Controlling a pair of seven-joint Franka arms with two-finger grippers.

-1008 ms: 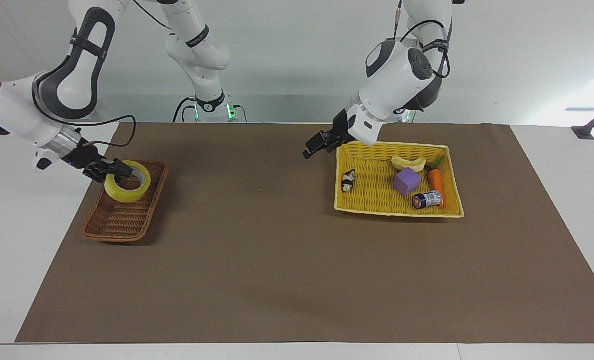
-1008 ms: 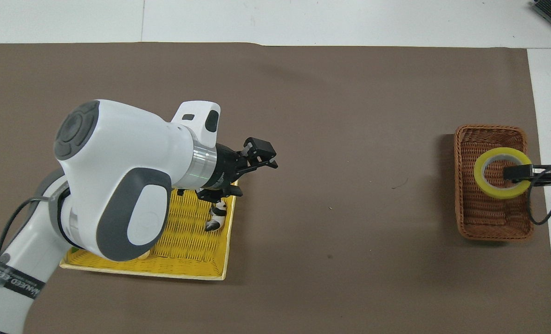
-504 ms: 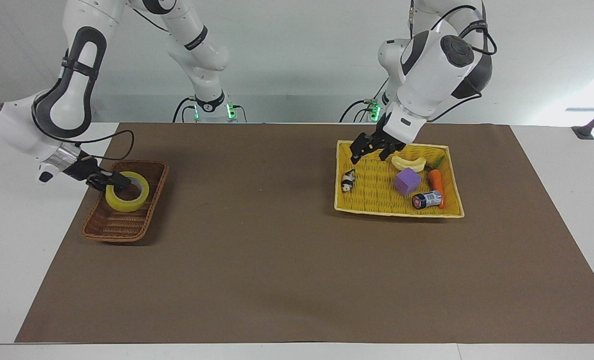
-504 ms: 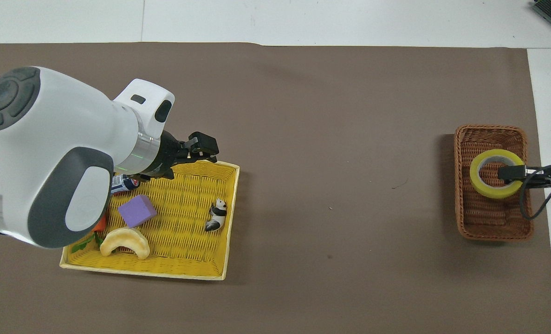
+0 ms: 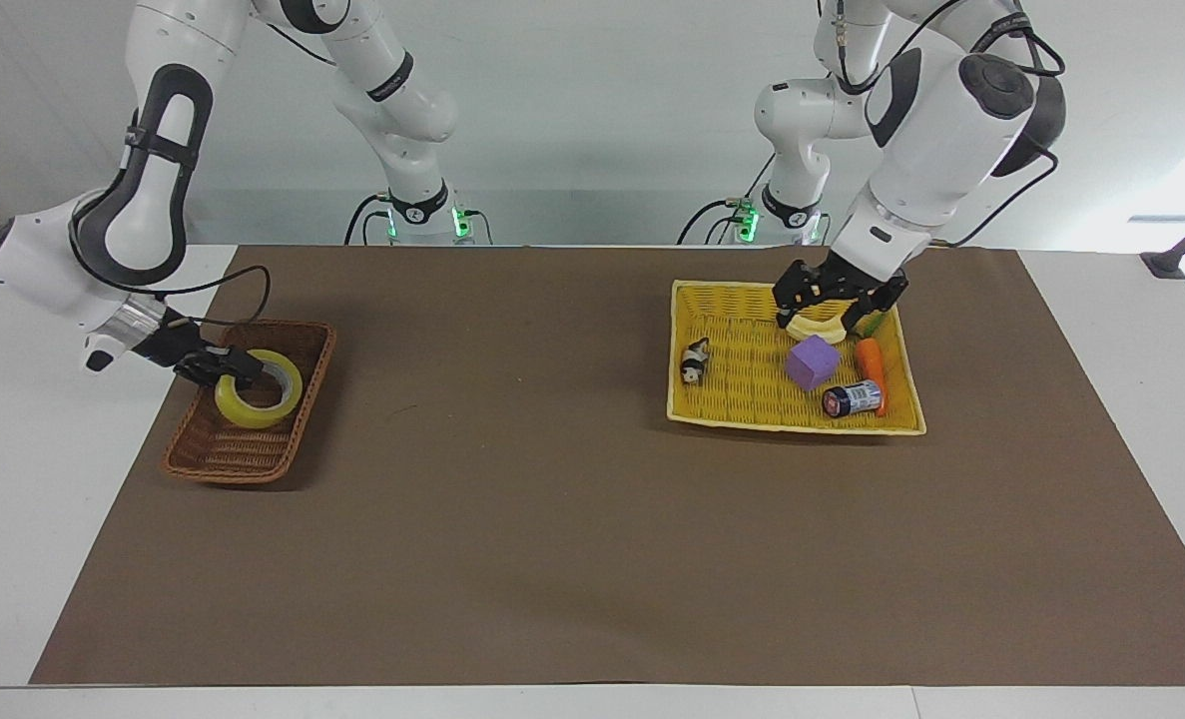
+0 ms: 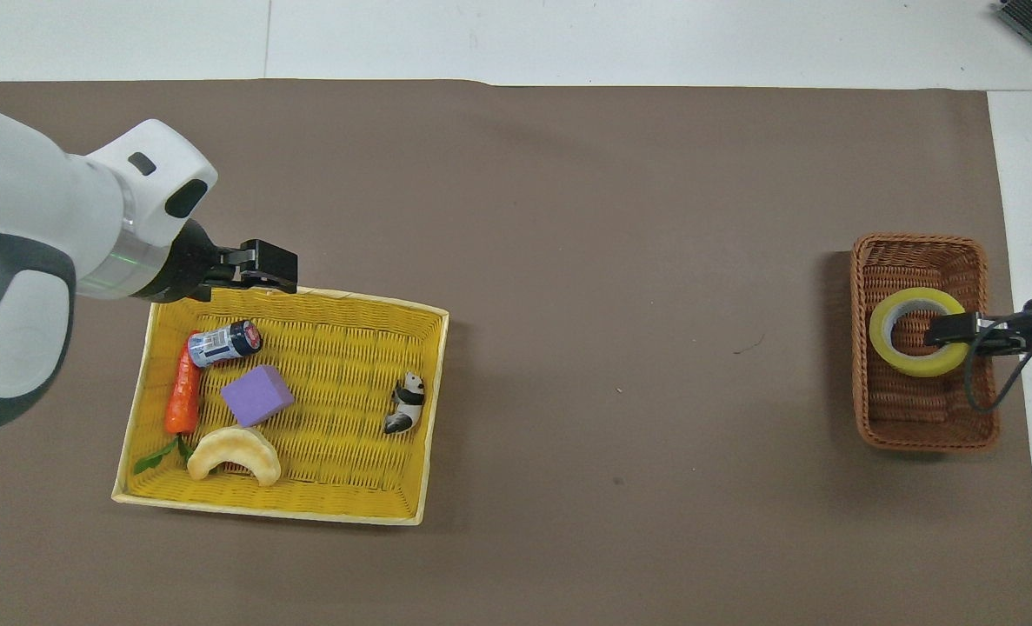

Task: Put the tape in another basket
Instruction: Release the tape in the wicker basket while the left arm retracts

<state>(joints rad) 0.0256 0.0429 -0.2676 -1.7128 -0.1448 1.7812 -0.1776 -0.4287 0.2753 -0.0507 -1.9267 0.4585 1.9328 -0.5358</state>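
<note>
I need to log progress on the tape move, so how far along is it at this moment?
Nearly done. The tape sits in the brown basket, away from the yellow basket with the purple cube. In hand: the right gripper is at the roll's wall, one finger inside the ring; I cannot tell whether it has let go. Left: release and withdraw. The left gripper hangs open over the yellow basket.

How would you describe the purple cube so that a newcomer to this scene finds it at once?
Start at the yellow basket toward the left arm's end of the table. Near its middle lies the purple cube, beside the carrot and just farther from the robots than the dumpling. It is the only purple, flat-sided block there; the other things in the basket are rounded.
</note>
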